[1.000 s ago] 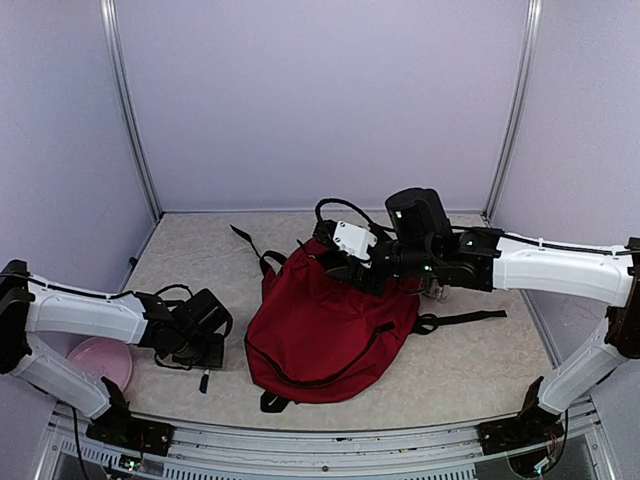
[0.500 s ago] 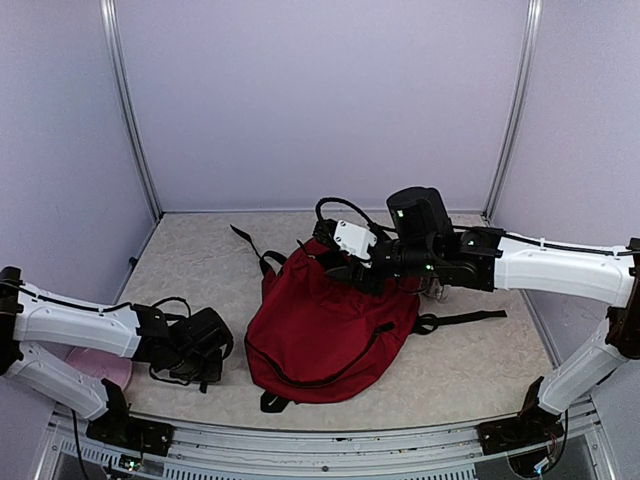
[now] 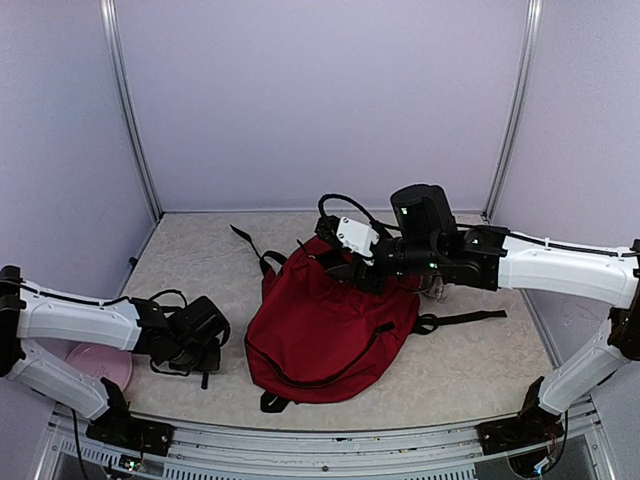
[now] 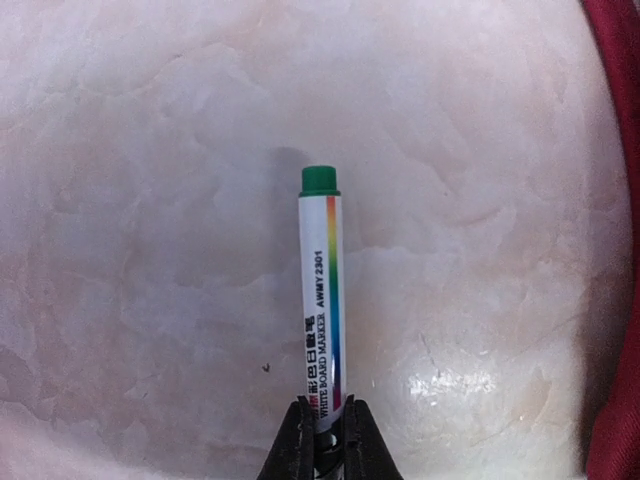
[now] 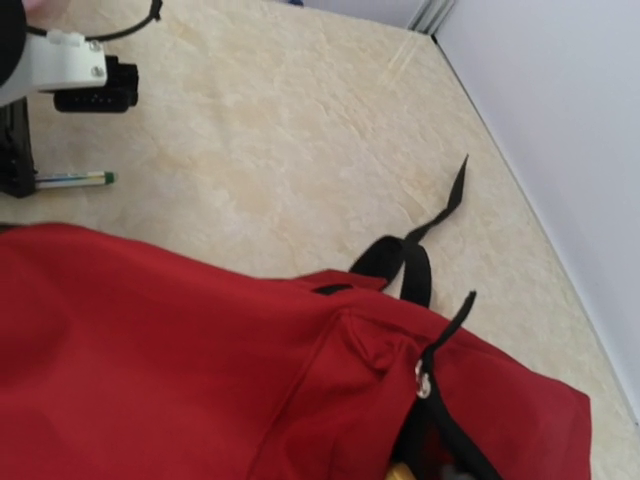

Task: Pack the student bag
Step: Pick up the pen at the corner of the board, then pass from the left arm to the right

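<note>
Slumping mid-table (image 3: 460,370), the student bag (image 3: 330,330) looks soft and light, best held by its far zipper rim beside the right gripper (image 3: 343,263), whose grip I cannot tell, while the left gripper (image 4: 322,440), near left, pinches a whiteboard marker (image 4: 321,300).

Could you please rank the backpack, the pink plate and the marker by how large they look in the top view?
1. Backpack, by far the largest.
2. Pink plate, clearly smaller; it is partly covered, so its full size is unsure.
3. Marker, only a thin sliver.
</note>
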`<state>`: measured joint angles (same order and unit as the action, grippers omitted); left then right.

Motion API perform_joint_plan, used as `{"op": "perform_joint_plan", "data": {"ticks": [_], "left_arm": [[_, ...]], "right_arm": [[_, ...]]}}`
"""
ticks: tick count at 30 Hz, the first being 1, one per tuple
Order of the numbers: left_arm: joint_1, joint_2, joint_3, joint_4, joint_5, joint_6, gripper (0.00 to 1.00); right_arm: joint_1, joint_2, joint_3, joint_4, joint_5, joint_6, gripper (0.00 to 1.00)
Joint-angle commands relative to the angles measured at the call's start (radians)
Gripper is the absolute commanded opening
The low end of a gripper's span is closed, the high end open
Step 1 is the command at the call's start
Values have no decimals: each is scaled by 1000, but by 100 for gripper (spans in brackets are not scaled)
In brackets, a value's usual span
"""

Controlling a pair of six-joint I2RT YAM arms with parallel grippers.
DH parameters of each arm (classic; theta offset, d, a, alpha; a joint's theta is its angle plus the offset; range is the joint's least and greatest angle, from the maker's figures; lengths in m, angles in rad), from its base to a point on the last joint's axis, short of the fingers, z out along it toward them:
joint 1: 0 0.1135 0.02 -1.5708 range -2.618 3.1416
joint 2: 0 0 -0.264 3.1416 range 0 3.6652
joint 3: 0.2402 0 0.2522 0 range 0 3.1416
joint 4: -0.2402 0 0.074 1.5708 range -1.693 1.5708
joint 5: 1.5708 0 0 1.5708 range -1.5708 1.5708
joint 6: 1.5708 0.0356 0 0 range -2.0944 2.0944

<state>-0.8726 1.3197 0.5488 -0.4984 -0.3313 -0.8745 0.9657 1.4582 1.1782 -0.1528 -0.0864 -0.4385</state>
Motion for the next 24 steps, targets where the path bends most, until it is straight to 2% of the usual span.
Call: {"op": "perform_joint_plan", "data": {"ticks": [1, 5, 7, 11, 13, 14, 15, 17, 20, 24], "left_arm": [[-36, -145, 58, -89, -81, -11, 0], [-103, -279, 142, -88, -215, 3, 0], [-152, -311, 198, -58, -295, 58, 0], [-290, -349, 281, 178, -431, 294, 0], [-340, -376, 271, 377, -390, 450, 0], [-349, -388, 262, 466, -340, 508, 0], [-353, -394, 251, 556, -286, 560, 0], [-361, -399, 230, 699, -204, 639, 0], [-380, -384, 230, 809, -146, 705, 0], [-400, -343, 243, 872, -105, 774, 0]], "right_arm": [[11, -51, 43, 27, -82, 60, 59], [8, -82, 60, 102, -217, 154, 60], [6, -92, 58, 168, -342, 220, 61], [7, -60, 55, 377, -577, 387, 64], [6, -18, 80, 488, -635, 487, 66], [6, 5, 102, 510, -654, 516, 68], [6, 31, 126, 522, -656, 542, 75], [3, 69, 164, 532, -628, 595, 77], [-19, 95, 173, 593, -630, 697, 77], [-43, 140, 187, 664, -697, 815, 76]]}}
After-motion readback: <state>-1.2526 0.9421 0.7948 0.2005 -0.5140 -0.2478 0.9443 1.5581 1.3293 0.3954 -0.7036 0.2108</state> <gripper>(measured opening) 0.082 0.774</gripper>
